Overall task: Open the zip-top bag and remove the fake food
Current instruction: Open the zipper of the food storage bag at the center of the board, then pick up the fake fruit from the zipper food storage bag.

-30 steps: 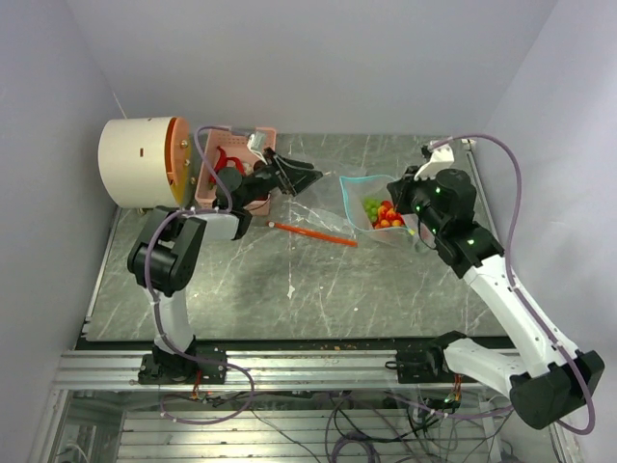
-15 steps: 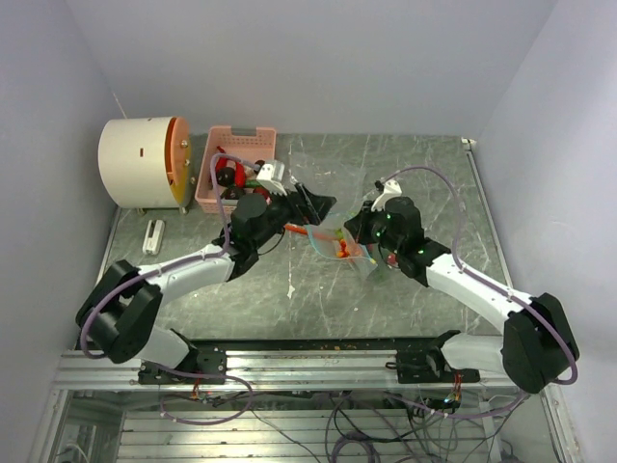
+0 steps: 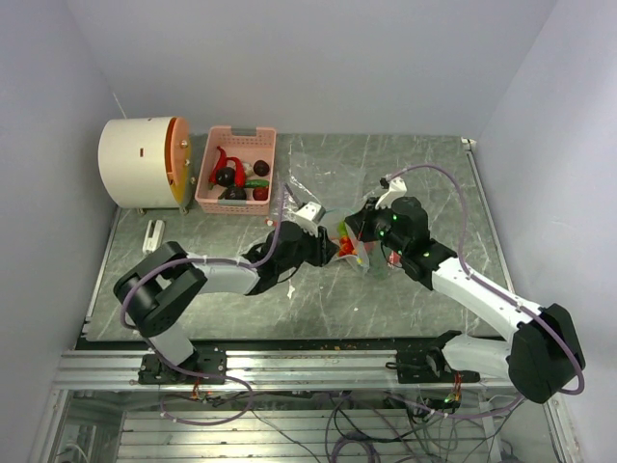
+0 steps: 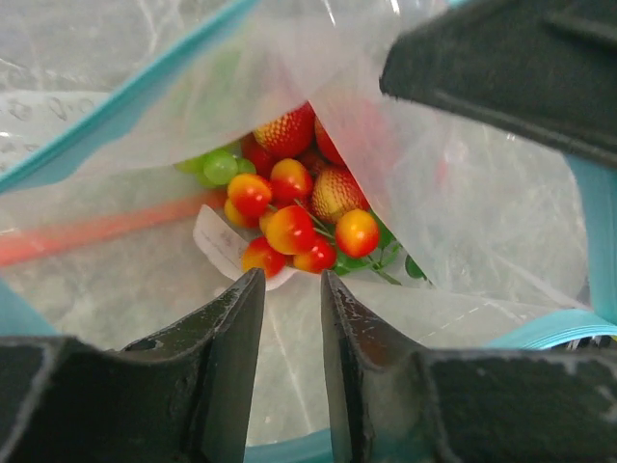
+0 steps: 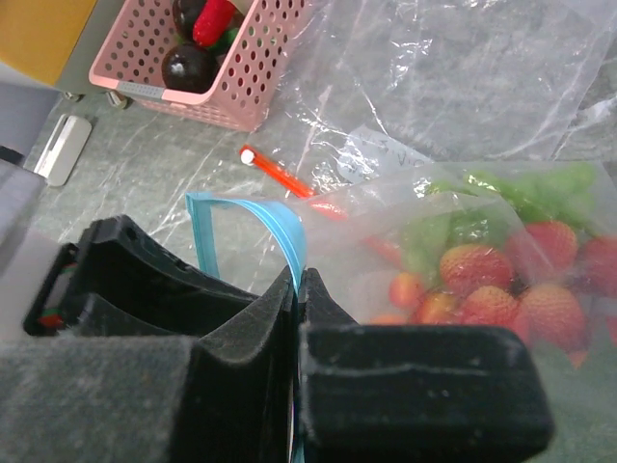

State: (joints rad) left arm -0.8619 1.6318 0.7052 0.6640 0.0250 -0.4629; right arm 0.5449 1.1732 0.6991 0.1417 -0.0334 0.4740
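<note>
Zip-top bag [image 4: 463,222], teal-rimmed; fake food [image 4: 289,227] inside, beside white tag [image 4: 220,249], writing illegible

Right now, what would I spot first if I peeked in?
Bright plastic toy fruit, red strawberries, orange cherries, green grapes, heaped inside a clear zip-top plastic bag at mid-table. The right arm's black fingers pinch its blue rim. A pink slotted basket with more toy food sits back left.

Open zip-top bag [image 4: 145,92], fake food [image 4: 292,229] inside
</note>
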